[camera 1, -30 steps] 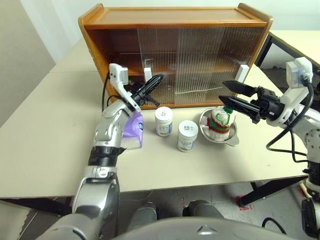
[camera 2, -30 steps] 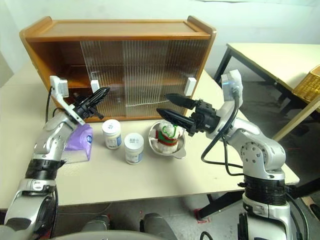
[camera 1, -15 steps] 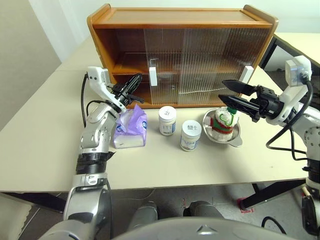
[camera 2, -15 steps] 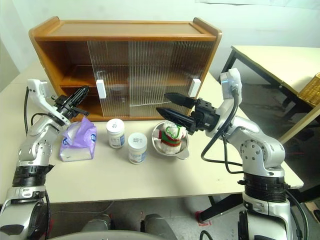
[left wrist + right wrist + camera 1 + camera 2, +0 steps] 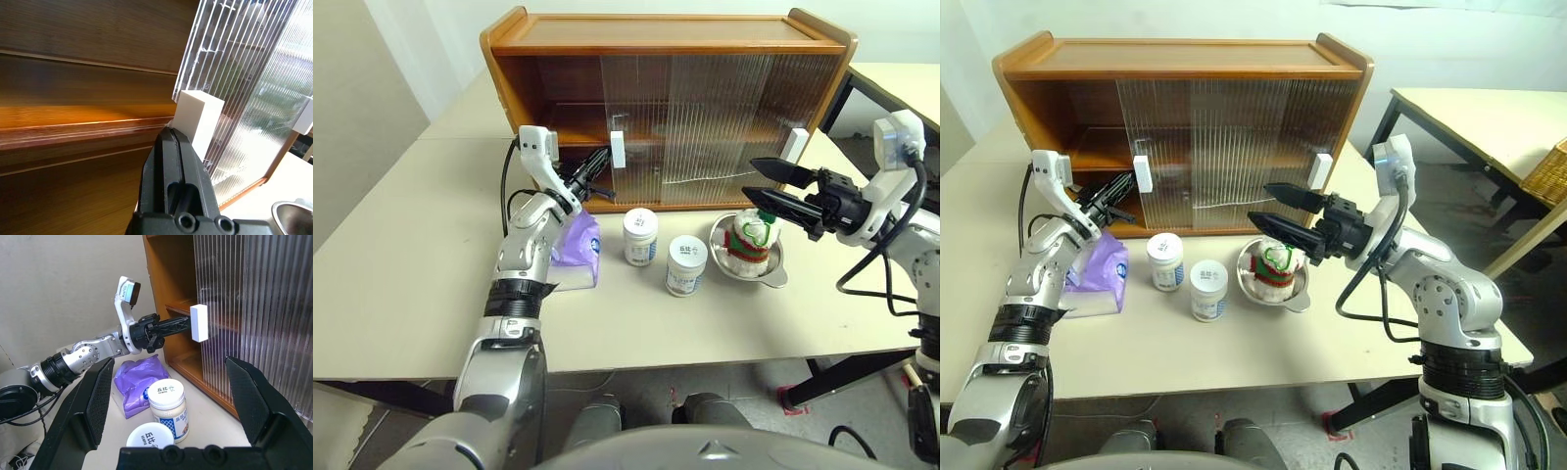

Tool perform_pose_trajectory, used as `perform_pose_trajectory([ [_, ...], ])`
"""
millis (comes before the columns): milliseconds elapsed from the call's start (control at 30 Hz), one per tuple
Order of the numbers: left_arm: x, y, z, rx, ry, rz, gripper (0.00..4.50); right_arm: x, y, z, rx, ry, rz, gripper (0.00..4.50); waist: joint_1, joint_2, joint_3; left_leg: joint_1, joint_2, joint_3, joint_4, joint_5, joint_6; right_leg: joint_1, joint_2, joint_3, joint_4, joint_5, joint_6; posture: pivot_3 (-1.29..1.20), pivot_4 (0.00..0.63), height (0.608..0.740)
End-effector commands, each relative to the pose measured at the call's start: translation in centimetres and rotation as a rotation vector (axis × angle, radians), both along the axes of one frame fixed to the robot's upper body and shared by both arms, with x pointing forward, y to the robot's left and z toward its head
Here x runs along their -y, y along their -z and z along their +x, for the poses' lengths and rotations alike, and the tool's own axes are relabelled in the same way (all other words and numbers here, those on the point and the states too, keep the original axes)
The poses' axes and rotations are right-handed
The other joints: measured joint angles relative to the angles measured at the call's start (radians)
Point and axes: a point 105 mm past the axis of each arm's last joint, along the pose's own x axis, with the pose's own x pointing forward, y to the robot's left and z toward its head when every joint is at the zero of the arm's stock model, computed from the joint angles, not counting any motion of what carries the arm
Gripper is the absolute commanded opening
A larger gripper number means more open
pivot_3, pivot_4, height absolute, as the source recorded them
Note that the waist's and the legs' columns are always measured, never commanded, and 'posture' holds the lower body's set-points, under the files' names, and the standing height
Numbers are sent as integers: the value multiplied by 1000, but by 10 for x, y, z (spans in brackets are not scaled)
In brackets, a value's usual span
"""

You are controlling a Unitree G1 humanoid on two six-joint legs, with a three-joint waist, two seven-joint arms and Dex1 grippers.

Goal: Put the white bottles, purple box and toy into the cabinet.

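Two white bottles [image 5: 640, 236] stand left of a bowl [image 5: 749, 262] (toy [image 5: 745, 238] inside) under the open right tool [image 5: 762, 187]; left tool [image 5: 597, 166] closed.

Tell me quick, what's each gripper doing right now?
Left gripper: closed, empty, fingertips at the white handle of the cabinet's sliding door.
Right gripper: wide open, empty, above the toy in the metal bowl.

The cabinet [image 5: 666, 108] stands open at its left bay; ribbed sliding doors [image 5: 705, 127] wall off the rest. On the surface [image 5: 401, 284] before it, 2 white bottles [image 5: 639, 236], the purple box [image 5: 576, 245] and a bowl [image 5: 749, 257] crowd the approach.
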Motion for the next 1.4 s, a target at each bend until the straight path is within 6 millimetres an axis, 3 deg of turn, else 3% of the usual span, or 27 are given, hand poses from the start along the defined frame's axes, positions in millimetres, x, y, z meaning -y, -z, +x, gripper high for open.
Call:
perform_pose_trajectory([
  [33, 16, -3, 3, 12, 50, 18, 22, 2, -4, -1, 12, 11, -1, 4500, 0, 0, 0, 0, 0, 0, 0, 0, 0, 0, 0, 0, 0, 0, 0, -150, 0, 740],
  [433, 50, -8, 11, 27, 145, 23, 22, 4, -3, -2, 13, 20, -2, 4500, -5, 0, 0, 0, 0, 1, 0, -1, 2, 0, -1, 3, 0, -1, 3, -164, 0, 740],
  [733, 59, -4, 12, 23, 179, 36, 22, 4, -3, -3, 13, 21, -7, 4500, -9, 0, 0, 0, 0, 5, 1, -3, 4, 0, -1, 8, -1, 0, 7, -167, 0, 740],
  [1033, 13, -17, 1, 62, 58, -40, 22, 1, -2, -1, 4, -1, -4, 4500, -24, 0, 0, 3, -2, 17, 1, -6, 10, -1, 0, 20, -2, 1, 12, -147, 0, 740],
  [1200, -17, -27, -21, 68, 14, -57, 22, -2, 0, 1, -4, -21, 0, 4500, -26, 0, 0, 3, -2, 28, 1, -7, 12, -1, 1, 21, -3, 0, 12, -98, 0, 740],
  [1333, -29, -32, -39, 59, 26, -48, 22, -4, 0, 3, -8, -35, 4, 4500, -14, 0, 0, 4, -2, 29, 2, -7, 11, -1, 1, 21, -3, 0, 11, -69, 0, 740],
  [1400, -44, -33, -59, 52, 34, -19, 402, -8, 2, 5, -14, -52, 7, 4500, -10, 0, 0, 4, -1, 26, 2, -7, 11, -1, 1, 22, -3, 1, 11, -59, 0, 740],
])
